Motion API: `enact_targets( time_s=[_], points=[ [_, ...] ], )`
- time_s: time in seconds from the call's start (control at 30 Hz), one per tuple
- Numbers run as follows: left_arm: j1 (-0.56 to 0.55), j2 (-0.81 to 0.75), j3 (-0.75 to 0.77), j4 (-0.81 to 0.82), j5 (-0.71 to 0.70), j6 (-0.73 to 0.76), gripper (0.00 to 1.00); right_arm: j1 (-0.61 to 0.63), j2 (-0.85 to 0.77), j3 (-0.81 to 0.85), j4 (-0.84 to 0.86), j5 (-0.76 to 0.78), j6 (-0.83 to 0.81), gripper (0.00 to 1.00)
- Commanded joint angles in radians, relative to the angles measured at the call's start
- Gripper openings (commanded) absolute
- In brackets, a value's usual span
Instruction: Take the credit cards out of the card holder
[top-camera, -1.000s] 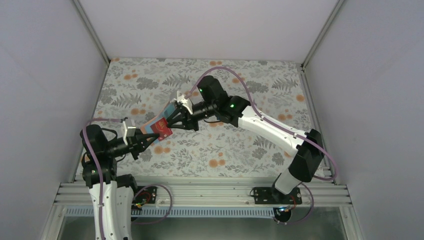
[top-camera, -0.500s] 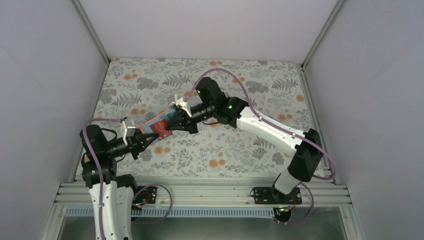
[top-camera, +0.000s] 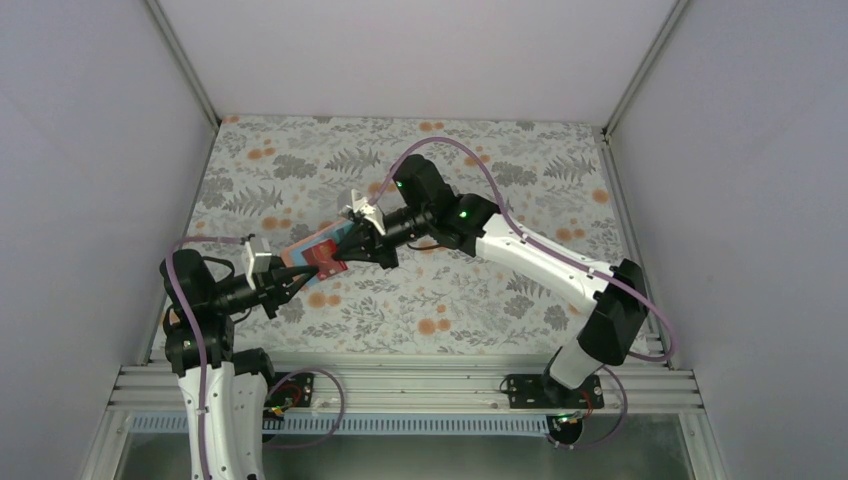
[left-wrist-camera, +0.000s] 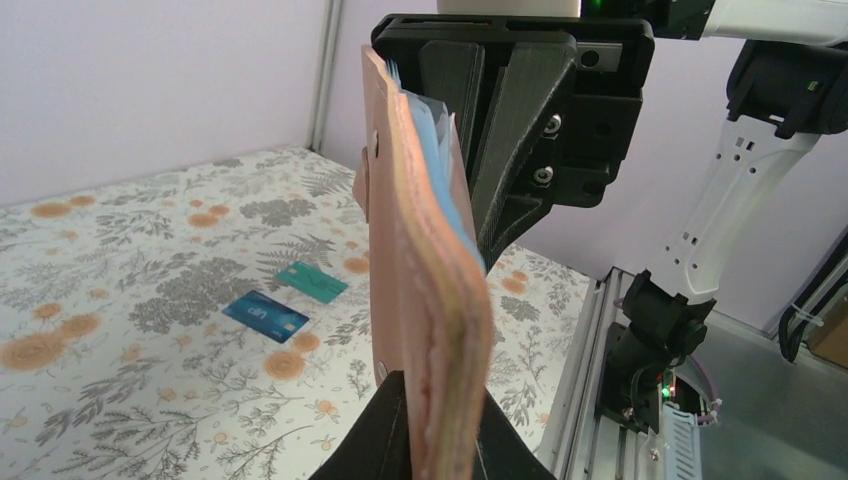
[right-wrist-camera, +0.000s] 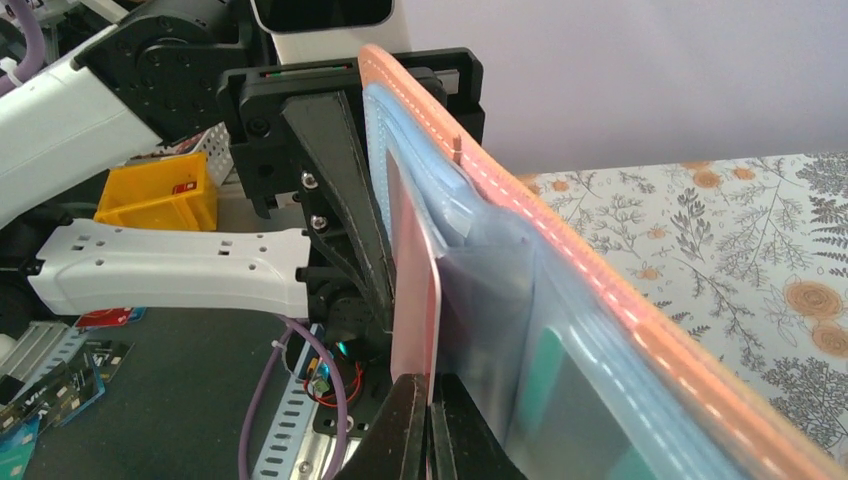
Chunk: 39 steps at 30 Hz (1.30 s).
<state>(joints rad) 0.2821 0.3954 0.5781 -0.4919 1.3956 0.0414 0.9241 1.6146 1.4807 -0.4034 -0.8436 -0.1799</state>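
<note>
Flowery cloth covers the table, with plain pale walls around it; both arms meet in the air over its middle left. From above, the left claw comes in from the near left and the right claw from the far right; the card holder sits between them, up off the cloth; it looks small from there and its inside is hard to see.

The left wrist view shows the card holder edge on, standing tall, brown-pink outside with light blue peeking out near the top; the left claw is clenched on its bottom edge, one finger on each side. Only this view clearly shows two cards lying flat on the cloth, well apart from the holder: the blue card and the teal card, just beside each other.

The right wrist view shows the other side; the holder is open a little and its light blue pockets show. The red card stands in front of the pockets, and the right claw is pinched tight on its bottom edge; whether its far end sits inside a pocket I cannot tell. A yellow bin, off the table behind the left arm, shows only here
</note>
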Motion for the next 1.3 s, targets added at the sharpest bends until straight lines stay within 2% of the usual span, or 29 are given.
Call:
enact_targets(
  time_s=[0.0, 0.43, 0.6, 0.73, 1.07, 1.27],
  points=[
    [-0.004, -0.014, 0.015, 0.028, 0.052, 0.018, 0.12, -0.009, -0.027, 0.026, -0.041, 0.071, -0.032, 0.04],
    [-0.005, -0.019, 0.014, 0.01, 0.054, 0.017, 0.15, -0.01, -0.037, 0.035, -0.073, 0.104, -0.035, 0.04],
    [-0.004, -0.026, 0.02, 0.0, 0.055, 0.019, 0.15, -0.015, -0.043, 0.036, -0.097, 0.163, -0.051, 0.04],
    [-0.005, -0.026, 0.016, -0.009, 0.064, 0.029, 0.15, -0.015, -0.049, 0.032, -0.092, 0.119, -0.046, 0.04],
    [-0.004, -0.021, 0.007, 0.014, 0.057, 0.005, 0.18, -0.015, -0.064, 0.014, -0.104, 0.155, -0.053, 0.04],
    [-0.004, -0.011, 0.02, 0.018, 0.042, -0.004, 0.03, -0.017, -0.068, 0.024, -0.113, 0.175, -0.07, 0.04]
  ],
)
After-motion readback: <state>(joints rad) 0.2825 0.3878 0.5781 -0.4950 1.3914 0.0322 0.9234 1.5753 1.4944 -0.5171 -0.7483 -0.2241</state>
